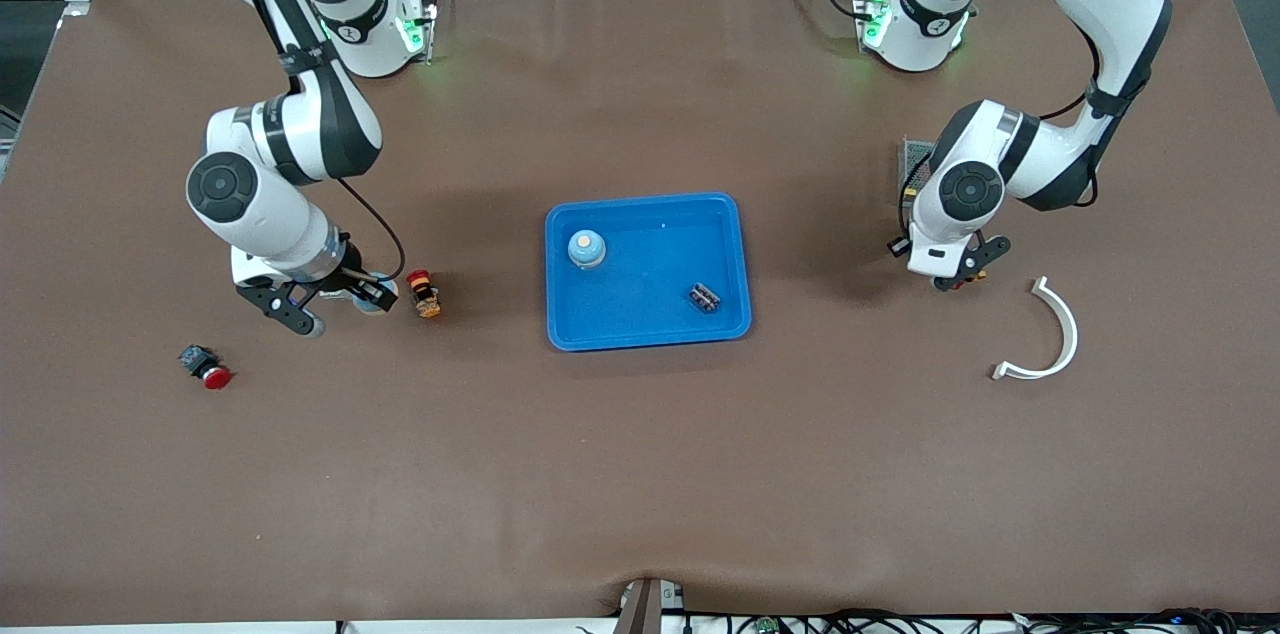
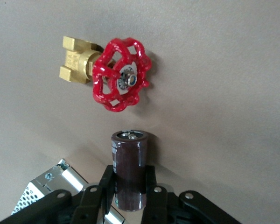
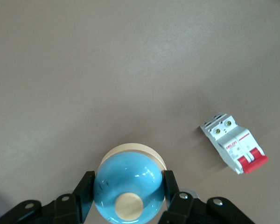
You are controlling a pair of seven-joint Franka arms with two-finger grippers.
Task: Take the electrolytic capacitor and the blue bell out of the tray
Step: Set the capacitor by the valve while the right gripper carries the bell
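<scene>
The glossy dark-brown electrolytic capacitor (image 2: pixel 129 170) sits clenched in the left end effector (image 2: pixel 129 186), centre right of the front view. The right end effector (image 3: pixel 129 189) grips the shiny blue bell (image 3: pixel 128 189), centre left, off the tray (image 1: pixel 646 329).

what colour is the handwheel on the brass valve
Red, on the valve's handwheel; it shows best in the left wrist view.

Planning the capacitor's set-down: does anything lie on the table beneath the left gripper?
Yes, likely: a red-handled brass valve lies on the table close by the capacitor held in the left gripper; a straight drop may touch it.
</scene>
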